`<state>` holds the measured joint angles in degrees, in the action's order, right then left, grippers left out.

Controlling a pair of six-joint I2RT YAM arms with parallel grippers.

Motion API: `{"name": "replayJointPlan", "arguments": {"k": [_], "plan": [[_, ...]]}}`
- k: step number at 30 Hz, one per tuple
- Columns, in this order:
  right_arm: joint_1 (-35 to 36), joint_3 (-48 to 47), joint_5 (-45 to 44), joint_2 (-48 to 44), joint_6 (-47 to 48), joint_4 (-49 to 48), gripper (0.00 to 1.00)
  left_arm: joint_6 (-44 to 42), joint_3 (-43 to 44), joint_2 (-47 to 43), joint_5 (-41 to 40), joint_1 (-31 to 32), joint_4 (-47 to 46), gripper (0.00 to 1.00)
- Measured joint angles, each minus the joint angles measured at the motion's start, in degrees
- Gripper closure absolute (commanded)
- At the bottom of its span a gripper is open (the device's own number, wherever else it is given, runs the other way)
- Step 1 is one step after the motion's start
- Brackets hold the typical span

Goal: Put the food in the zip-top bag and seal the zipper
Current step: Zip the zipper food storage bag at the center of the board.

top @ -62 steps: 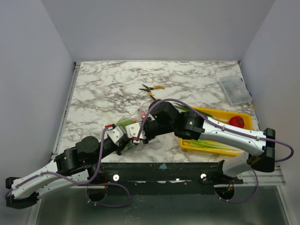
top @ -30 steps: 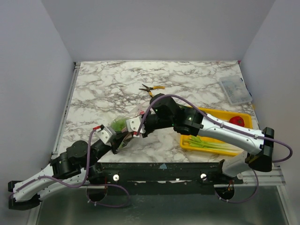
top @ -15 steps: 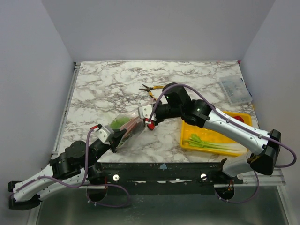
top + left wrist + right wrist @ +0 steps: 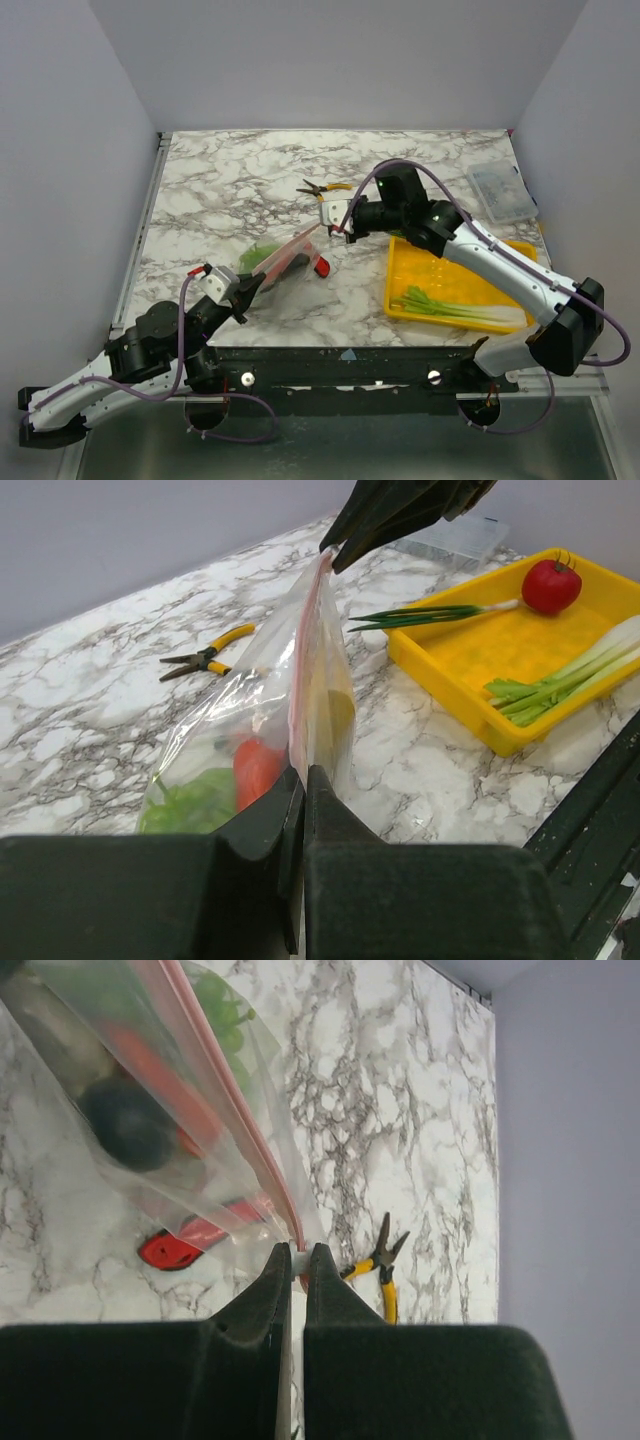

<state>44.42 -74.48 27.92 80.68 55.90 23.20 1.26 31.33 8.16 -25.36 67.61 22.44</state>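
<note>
Two grippers hold one bag between them, each at one end of its mouth. At the left, near the front edge of the table, the left gripper (image 4: 303, 778) has its fingers pressed together on the near end of the zipper (image 4: 305, 650). From there the zip-top bag (image 4: 283, 256) is pulled taut, slanting up and to the right, with its body hanging below the pink strip. The strip shows as a single line from one pinch to the other.

Through the plastic, the green cabbage (image 4: 190, 802) sits lowest on the left with the red chilli (image 4: 256, 765) just beside it. A dark rounded aubergine (image 4: 130, 1120) shows in the right wrist view (its colour is dulled by the film). The grey fish cannot be made out.

A red-handled knife (image 4: 322, 267) lies on the marble under the bag's right half. Above it the right gripper (image 4: 300, 1252) is clamped on the far end of the zipper. The yellow-handled pliers (image 4: 325, 190) lie on the table just behind that gripper.

Further right, the yellow tray (image 4: 440, 275) sits under the right arm. It holds the spring onions (image 4: 455, 305) and, at its far corner, the tomato (image 4: 551, 585), both outside the bag. A small clear box (image 4: 500, 192) lies at the table's right edge.
</note>
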Motion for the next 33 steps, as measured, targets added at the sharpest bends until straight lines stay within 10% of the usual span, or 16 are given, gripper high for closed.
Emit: {"name": "replayJointPlan", "arguments": {"k": [17,25,29,33], "plan": [[-7.8,1.9,4.3,3.9,2.1,-6.9,0.96,-0.2,0.0,-1.6,-2.9,0.0,0.4,1.00],[-9.2,1.9,1.8,4.1,1.8,-7.9,0.50,-0.4,0.0,-2.0,-3.6,0.0,0.4,1.00],[-10.5,2.4,-0.9,3.5,-2.6,-9.3,0.01,-0.4,0.0,-2.1,-3.6,0.0,0.4,1.00],[-10.5,7.3,-2.2,-1.6,-8.9,-11.6,0.00,-0.4,0.0,-2.1,-3.7,0.0,0.4,1.00]]}}
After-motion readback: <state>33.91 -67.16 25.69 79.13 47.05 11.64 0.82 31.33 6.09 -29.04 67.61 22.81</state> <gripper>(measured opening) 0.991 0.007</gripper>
